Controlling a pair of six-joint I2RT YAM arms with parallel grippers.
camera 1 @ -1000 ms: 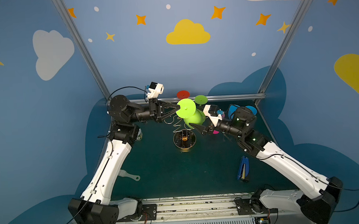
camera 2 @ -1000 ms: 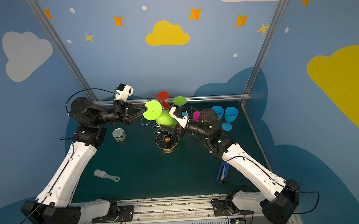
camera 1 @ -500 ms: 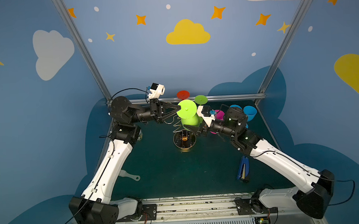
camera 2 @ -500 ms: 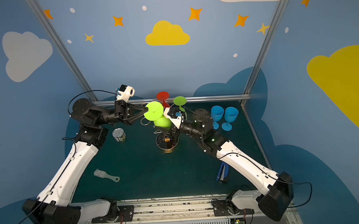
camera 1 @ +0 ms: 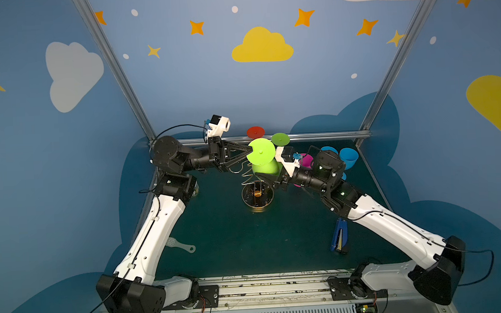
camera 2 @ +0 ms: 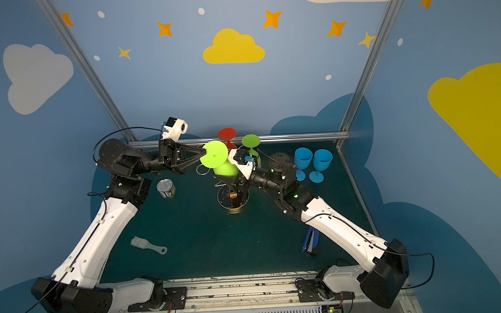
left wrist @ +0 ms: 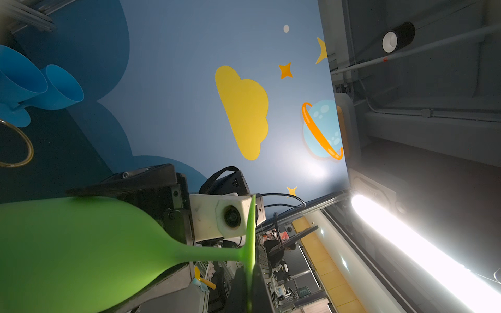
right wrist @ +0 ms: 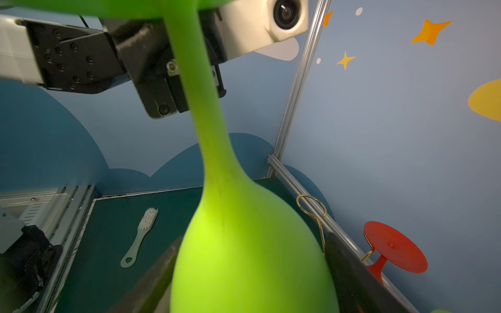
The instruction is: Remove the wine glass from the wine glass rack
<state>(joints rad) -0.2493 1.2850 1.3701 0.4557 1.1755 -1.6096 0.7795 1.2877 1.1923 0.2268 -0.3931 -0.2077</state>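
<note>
The lime green wine glass hangs upside down over the gold wine glass rack, its foot disc on top. My left gripper is shut on the rim of that disc, seen edge-on in the left wrist view. My right gripper reaches in from the right. Its two dark fingers lie against both sides of the bowl. The stem shows no wire round it. A gold loop of the rack stands just behind the bowl.
A red glass and a dark green glass hang foot-up on the rack's far arms. Two blue glasses stand at the back right. A tin can, a brush and a blue stapler lie on the mat.
My right arm has moved left, swinging the green bowl along with its gripper, and its jaws have narrowed onto it. The left gripper and the glass's foot have hardly moved.
</note>
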